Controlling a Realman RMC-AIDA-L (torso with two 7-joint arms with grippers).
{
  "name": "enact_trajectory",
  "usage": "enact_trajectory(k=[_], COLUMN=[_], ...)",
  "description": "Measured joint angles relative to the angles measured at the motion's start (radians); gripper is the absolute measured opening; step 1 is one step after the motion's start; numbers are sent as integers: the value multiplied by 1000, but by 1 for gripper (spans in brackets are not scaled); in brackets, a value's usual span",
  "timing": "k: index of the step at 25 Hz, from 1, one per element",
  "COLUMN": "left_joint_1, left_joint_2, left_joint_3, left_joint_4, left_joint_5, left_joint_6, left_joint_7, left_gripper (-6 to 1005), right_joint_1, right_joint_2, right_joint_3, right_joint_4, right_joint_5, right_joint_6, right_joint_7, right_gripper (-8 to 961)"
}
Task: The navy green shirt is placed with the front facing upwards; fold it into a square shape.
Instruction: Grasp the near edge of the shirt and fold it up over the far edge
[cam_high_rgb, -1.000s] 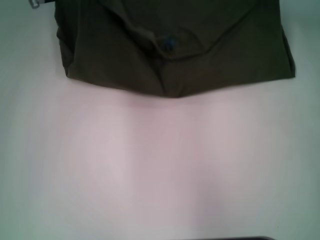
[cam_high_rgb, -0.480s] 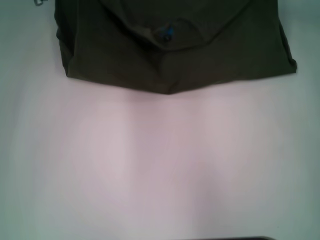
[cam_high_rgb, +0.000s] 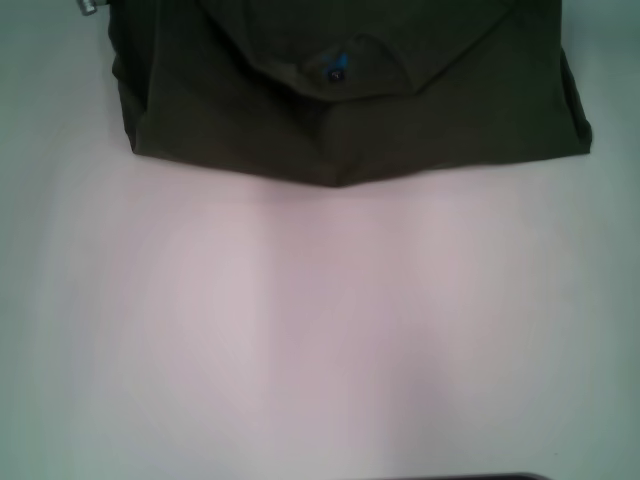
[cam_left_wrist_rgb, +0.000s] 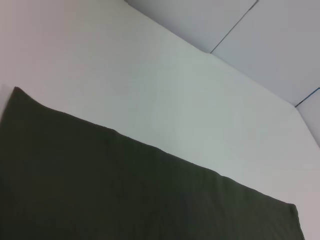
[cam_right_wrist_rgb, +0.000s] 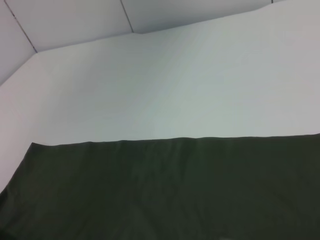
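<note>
The navy green shirt (cam_high_rgb: 350, 120) lies at the far side of the white table (cam_high_rgb: 320, 330) in the head view, folded over. Its ribbed collar with the small blue label (cam_high_rgb: 335, 71) faces me, and the near edge comes to a shallow point. No pink letters show. A small metal part of my left gripper (cam_high_rgb: 88, 6) peeks in at the far left corner of the shirt. My right gripper is out of view. The left wrist view shows plain olive cloth (cam_left_wrist_rgb: 125, 195) with a straight edge on the table. The right wrist view shows the same cloth (cam_right_wrist_rgb: 165, 190).
The white table stretches wide between me and the shirt. A dark strip (cam_high_rgb: 450, 477) shows at the bottom edge of the head view. Both wrist views show the table's far edge (cam_left_wrist_rgb: 210, 52) and grey wall panels (cam_right_wrist_rgb: 75, 15) beyond it.
The collar and blue label have shifted a little away from me, and the cloth around the collar has smoothed. The metal part at the far left has shifted slightly.
</note>
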Motion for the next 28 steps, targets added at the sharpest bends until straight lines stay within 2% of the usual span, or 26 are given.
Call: enact_trajectory(k=[7,21,28], left_joint_1=[-1,-33,-33], left_joint_2=[-10,-11,-12], left_joint_3=[26,32,31], left_joint_4=[2,24,26], left_joint_5=[0,7,2], left_joint_6=[-45,-72,-74], left_joint_7=[10,12,31], left_gripper=[143,155,161], right_joint_1=[-5,-35,-27], right_joint_2=[4,-3,4], right_joint_3=[2,8,2], right_joint_4=[0,-10,-6], right_joint_5=[0,1,-1], right_joint_6=[16,25,30], right_joint_7=[7,35,29], right_gripper=[59,63,64])
